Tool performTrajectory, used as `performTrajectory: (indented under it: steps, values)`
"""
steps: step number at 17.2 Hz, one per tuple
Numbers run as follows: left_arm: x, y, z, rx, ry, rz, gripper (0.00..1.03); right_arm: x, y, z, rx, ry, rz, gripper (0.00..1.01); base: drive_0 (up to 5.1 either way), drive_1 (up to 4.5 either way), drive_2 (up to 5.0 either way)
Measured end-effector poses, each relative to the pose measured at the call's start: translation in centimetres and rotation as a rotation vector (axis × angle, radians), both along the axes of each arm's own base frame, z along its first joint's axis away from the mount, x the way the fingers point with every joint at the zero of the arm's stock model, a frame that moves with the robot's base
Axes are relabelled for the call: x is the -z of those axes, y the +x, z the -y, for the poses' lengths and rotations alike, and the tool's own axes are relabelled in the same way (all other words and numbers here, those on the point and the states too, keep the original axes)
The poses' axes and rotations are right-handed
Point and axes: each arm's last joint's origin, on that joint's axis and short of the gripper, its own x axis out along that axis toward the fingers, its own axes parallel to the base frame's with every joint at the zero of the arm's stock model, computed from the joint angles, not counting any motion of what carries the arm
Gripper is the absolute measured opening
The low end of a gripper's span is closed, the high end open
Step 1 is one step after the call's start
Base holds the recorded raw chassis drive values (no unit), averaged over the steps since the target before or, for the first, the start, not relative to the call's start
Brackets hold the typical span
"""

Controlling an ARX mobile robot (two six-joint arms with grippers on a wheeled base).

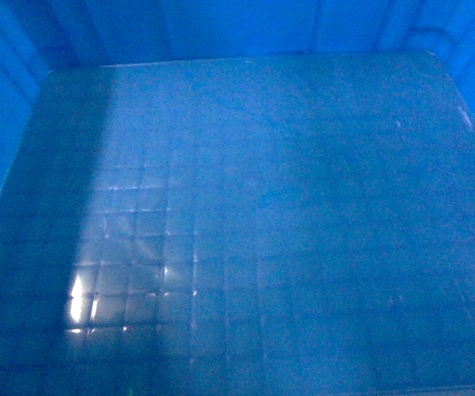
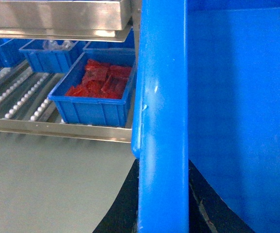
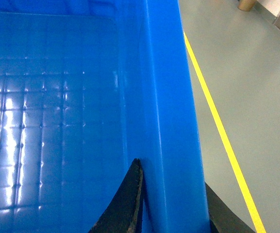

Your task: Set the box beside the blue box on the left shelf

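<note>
The box (image 1: 246,223) fills your head view, carried near the shelf (image 2: 57,128) where a smaller blue box (image 2: 94,99) holds red packets (image 2: 101,80). It looks stiff, bulky and glossy, so grip the rim. Each tool, left (image 2: 162,204) and right (image 3: 171,208), straddles a rim wall, seemingly clamped; fingertips are cut off.

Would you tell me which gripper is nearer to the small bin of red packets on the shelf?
Left. The left gripper grips the crate wall beside the shelf holding the red-packet bin; the right gripper grips the wall facing open floor.
</note>
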Motion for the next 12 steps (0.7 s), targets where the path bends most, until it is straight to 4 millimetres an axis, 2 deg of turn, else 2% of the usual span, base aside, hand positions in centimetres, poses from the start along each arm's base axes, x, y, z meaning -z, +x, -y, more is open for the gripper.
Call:
performTrajectory:
  steps: [12]
  values:
    - [-0.02,0.0,-0.01,-0.001,-0.001,0.002,0.12,-0.03,0.02,-0.01,-0.001,0.001,0.003,0.16,0.0,4.01,-4.0]
